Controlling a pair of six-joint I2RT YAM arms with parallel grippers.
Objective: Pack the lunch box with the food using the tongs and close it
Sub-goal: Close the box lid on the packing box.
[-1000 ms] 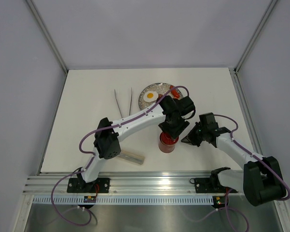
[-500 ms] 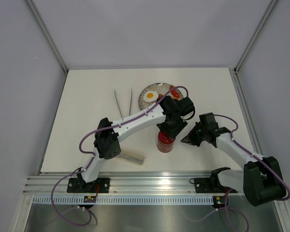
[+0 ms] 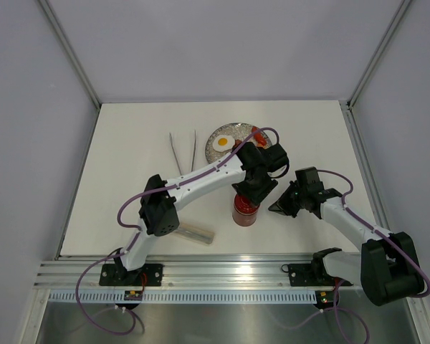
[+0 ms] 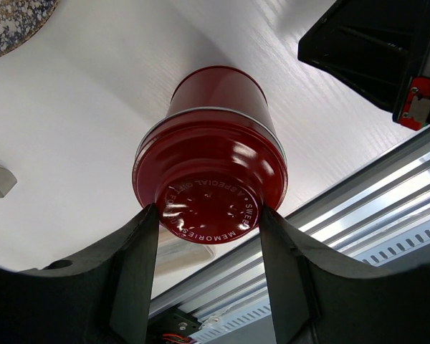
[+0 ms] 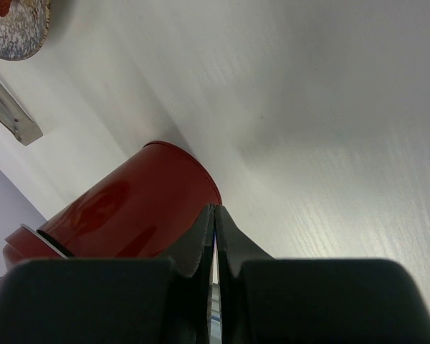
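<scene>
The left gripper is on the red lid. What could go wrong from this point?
The left gripper grips the lid by its raised top; twisting could tip the lunch box, since the shut right gripper beside it holds nothing. The fried egg sits on the plate and the tongs lie unused, so the box may be closed without it.

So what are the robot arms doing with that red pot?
The left gripper has its fingers on either side of the round red lid, which sits on top of the lunch box. The right gripper is shut, holds nothing and sits close beside the box. The tongs lie on the table next to the plate. The fried egg is on the plate, not packed yet.
</scene>
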